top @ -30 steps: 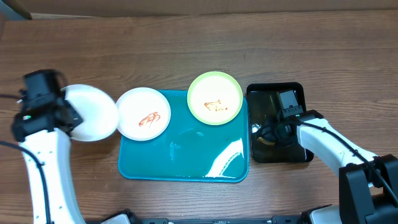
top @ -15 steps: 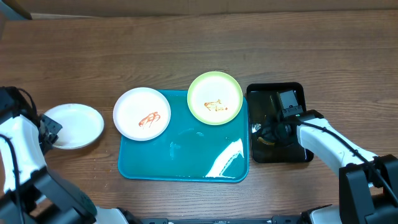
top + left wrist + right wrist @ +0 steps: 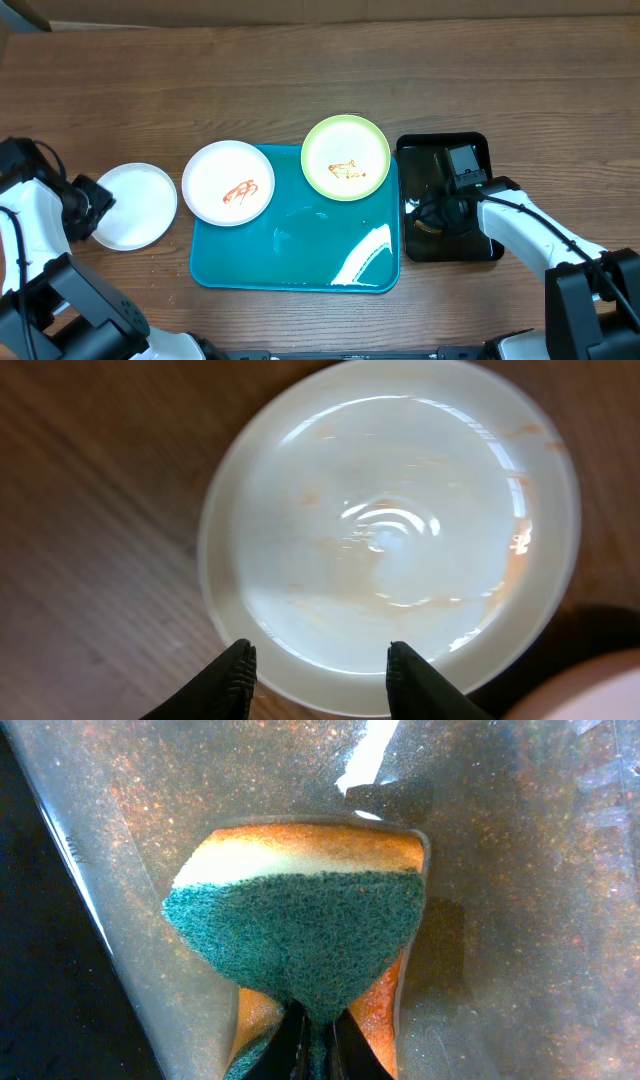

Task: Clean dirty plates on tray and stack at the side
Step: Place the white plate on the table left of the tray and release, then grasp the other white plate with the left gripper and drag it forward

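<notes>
Newly released, the near-clean white plate [image 3: 135, 205] lies flat on the table's [image 3: 300, 80] left side; the left gripper [image 3: 318, 660] stands half-open at its rim, seemingly gripping nothing. Right gripper [image 3: 318, 1042] pinches the sponge [image 3: 300, 930] in the black tray [image 3: 470, 250]. Smeared white plate [image 3: 229, 182] and green plate [image 3: 346, 157] overhang the teal tray's [image 3: 300, 260] far edge; open wood beyond.

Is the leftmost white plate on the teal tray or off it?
Off it. The plate lies on bare table, left of the tray, apart from it.
</notes>
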